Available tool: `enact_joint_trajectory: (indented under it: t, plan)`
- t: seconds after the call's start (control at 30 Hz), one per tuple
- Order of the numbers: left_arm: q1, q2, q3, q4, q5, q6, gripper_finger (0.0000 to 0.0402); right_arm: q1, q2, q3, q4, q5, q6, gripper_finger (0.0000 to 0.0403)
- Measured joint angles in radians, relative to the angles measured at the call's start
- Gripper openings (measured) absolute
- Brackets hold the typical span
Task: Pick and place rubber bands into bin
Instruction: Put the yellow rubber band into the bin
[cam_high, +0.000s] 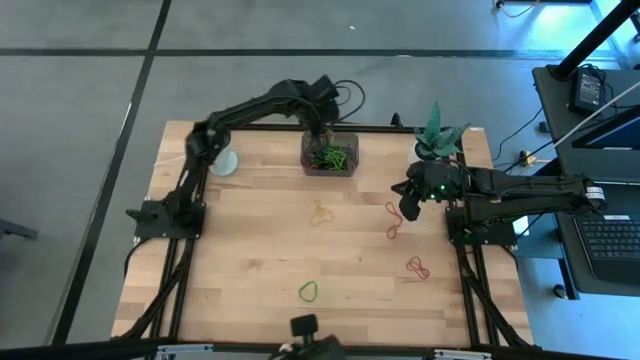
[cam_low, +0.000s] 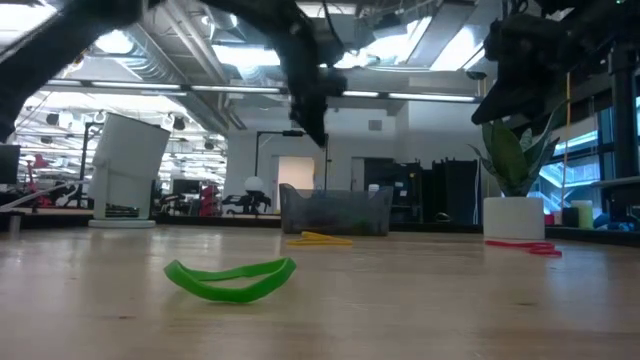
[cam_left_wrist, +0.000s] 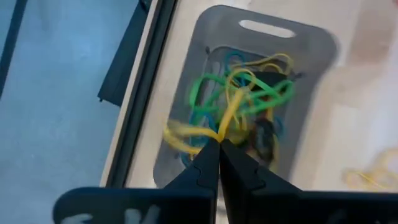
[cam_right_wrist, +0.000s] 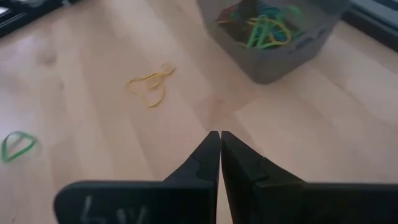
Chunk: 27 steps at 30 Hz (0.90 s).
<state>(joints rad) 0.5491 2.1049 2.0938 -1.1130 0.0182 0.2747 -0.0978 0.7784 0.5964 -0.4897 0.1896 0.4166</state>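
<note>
Left gripper (cam_left_wrist: 219, 144) hangs over the bin (cam_high: 330, 153) at the counter's (cam_high: 250, 250) far edge, fingers pinched on a yellow band (cam_left_wrist: 229, 112) that trails into the pile of rubber bands (cam_left_wrist: 249, 93) inside. Right gripper (cam_right_wrist: 220, 135) sits above bare counter near the plant pot (cam_low: 513, 218), fingers closed, holding nothing. Loose bands on the counter: a yellow one (cam_high: 321, 213) just in front of the bin, red ones (cam_high: 394, 222) toward the right side, a green one (cam_high: 309, 291) near the front edge.
</note>
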Motion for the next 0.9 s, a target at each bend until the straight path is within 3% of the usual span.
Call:
enact_joint_trajectory:
  t: [0.17,0.43,0.73,0.9]
  plan:
    - [0.003,0.146,0.084,0.003,0.01,0.051,0.0003,0.0,0.0,0.0,-0.001,0.051,0.04,0.002]
    - [-0.014,0.277,0.095,0.002,0.014,0.109,0.0003,0.0,0.0,0.0,-0.003,0.065,0.103,0.002]
    - [-0.027,0.352,0.095,0.009,0.012,0.108,0.0009,0.0,0.0,0.0,-0.002,0.08,0.107,0.002]
    - [-0.032,0.351,0.095,0.011,0.012,0.129,0.0047,0.0,0.0,0.0,-0.002,0.08,0.107,0.002]
